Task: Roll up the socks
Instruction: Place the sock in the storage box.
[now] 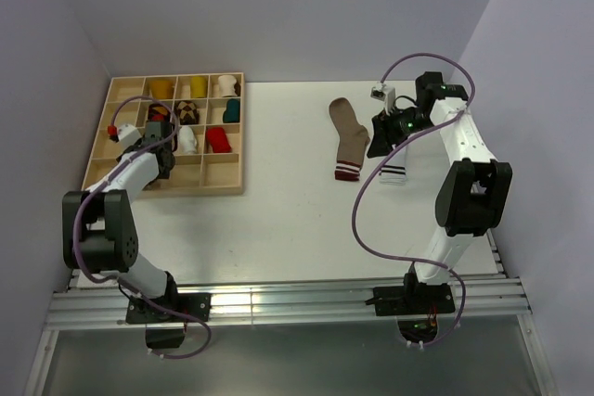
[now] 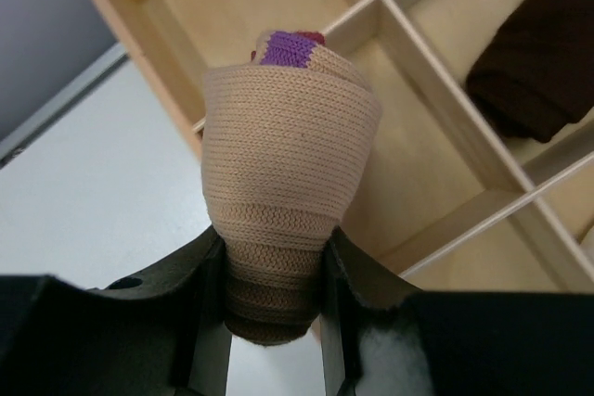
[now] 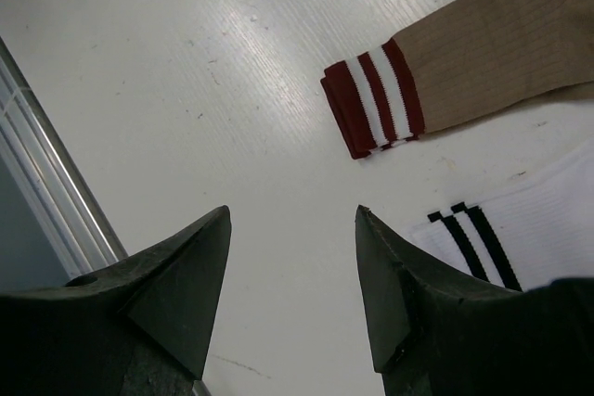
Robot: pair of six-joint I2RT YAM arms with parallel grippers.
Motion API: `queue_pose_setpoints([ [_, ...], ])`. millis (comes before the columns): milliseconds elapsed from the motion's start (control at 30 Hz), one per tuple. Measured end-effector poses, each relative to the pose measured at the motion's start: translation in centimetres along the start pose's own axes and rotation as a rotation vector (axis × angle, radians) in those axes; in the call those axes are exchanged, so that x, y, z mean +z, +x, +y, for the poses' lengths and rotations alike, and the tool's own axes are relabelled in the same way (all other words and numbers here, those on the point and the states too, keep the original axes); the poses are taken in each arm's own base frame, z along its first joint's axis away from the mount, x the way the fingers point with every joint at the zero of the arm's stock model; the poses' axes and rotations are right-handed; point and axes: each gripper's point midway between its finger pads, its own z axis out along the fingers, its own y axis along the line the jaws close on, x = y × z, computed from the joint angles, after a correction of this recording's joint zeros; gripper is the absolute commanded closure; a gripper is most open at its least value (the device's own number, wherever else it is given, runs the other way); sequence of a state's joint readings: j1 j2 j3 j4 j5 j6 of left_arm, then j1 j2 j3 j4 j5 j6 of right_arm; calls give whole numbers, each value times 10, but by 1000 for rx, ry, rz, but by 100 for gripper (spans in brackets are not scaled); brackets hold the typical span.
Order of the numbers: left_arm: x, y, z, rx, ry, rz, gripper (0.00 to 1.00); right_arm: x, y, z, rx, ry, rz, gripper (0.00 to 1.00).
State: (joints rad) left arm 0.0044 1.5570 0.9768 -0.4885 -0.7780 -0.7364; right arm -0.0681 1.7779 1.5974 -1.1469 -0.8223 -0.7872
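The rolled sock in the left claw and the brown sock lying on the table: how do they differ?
The rolled sock is a tight bundle; the brown sock lies flat. The rolled sock is pinched in the left gripper over the wooden tray; the brown sock rests free on the table. The rolled sock shows purple and red on top; the brown sock has a maroon-and-white cuff. Both are tan-brown knit.

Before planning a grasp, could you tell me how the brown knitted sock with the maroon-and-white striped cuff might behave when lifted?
The brown knitted sock lies limp and flat, so it would probably droop from a pinch. Its thin ribbed fabric suggests it is light and unlikely to roll.
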Motion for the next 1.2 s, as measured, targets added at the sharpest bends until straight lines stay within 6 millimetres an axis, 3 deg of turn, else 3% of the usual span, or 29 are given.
queue_pose_setpoints([
  [333,33,5,-43,29,60,116,100,7,9,-2,-6,-7,10,37],
  [600,42,20,-46,17,90,183,100,12,16,-3,5,-13,19,37],
  [1200,47,29,-51,-96,240,275,100,22,30,-7,39,-9,33,38],
])
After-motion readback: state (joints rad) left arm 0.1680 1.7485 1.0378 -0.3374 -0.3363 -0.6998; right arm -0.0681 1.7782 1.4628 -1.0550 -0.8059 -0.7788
